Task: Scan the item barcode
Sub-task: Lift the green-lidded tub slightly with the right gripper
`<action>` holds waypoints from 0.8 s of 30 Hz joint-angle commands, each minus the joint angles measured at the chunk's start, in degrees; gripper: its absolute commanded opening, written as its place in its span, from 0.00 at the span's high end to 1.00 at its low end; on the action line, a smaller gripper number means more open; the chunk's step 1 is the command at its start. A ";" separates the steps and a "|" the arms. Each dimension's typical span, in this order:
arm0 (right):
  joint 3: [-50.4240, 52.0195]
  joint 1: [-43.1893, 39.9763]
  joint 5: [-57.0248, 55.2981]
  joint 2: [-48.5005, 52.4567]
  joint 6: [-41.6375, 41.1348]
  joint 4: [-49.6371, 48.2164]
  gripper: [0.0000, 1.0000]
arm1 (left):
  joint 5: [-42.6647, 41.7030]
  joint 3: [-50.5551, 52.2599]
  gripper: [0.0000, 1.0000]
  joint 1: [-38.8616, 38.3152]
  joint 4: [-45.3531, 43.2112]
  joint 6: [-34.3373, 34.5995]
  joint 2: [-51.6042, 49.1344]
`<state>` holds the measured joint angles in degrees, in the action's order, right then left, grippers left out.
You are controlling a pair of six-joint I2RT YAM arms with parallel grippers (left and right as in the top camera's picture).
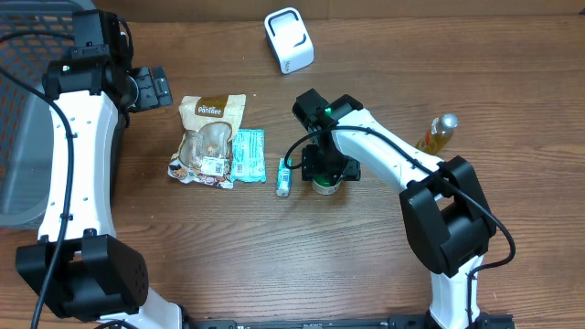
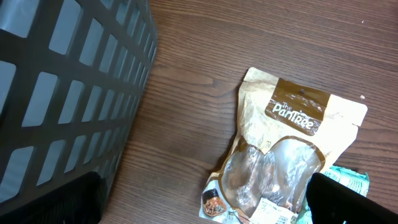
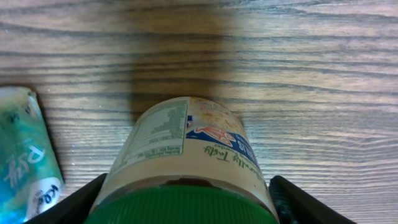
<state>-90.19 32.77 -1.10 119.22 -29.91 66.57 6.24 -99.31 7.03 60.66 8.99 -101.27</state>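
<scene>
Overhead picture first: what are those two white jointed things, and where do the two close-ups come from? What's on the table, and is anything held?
Those are two robot arms, each ending in a two-finger end effector. One camera looks down from above; the other two sit on the wrists. On the wooden table are a Pantree pouch, a teal packet, a small tube, a green-lidded jar, a bottle of yellow liquid and a white scanner; a dark basket stands at the left. The left end effector is open and empty, near the pouch. The right end effector straddles the jar; whether it grips yet, I cannot tell.
</scene>
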 commanded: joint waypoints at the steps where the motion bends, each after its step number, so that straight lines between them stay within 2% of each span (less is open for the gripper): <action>1: 0.24 -0.20 -1.36 0.24 -0.81 -0.24 0.30 | 0.76 -0.87 0.00 0.46 -0.02 -0.22 0.11; 9: 0.24 -1.66 -4.00 0.24 -4.48 -0.22 0.32 | 0.76 -0.87 0.00 0.46 -0.02 -0.22 0.11; 19: 0.24 -3.28 -3.50 0.24 -4.61 0.20 0.32 | 0.76 -0.87 0.00 0.46 -0.02 -0.22 0.11; 20: 0.24 -3.28 -3.39 0.24 -4.61 0.17 0.31 | 0.76 -0.87 0.00 0.46 -0.02 -0.22 0.11; 21: 0.24 -3.26 -3.30 0.24 -4.61 0.17 0.24 | 0.79 -0.87 0.00 0.46 -0.02 -0.22 0.11; 24: 0.24 -3.26 -3.30 0.24 -4.61 0.17 0.14 | 0.76 -0.87 0.00 0.46 -0.02 -0.22 0.11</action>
<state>-90.19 29.50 -3.42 119.22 -34.35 66.85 6.24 -99.31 7.03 60.66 8.99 -101.27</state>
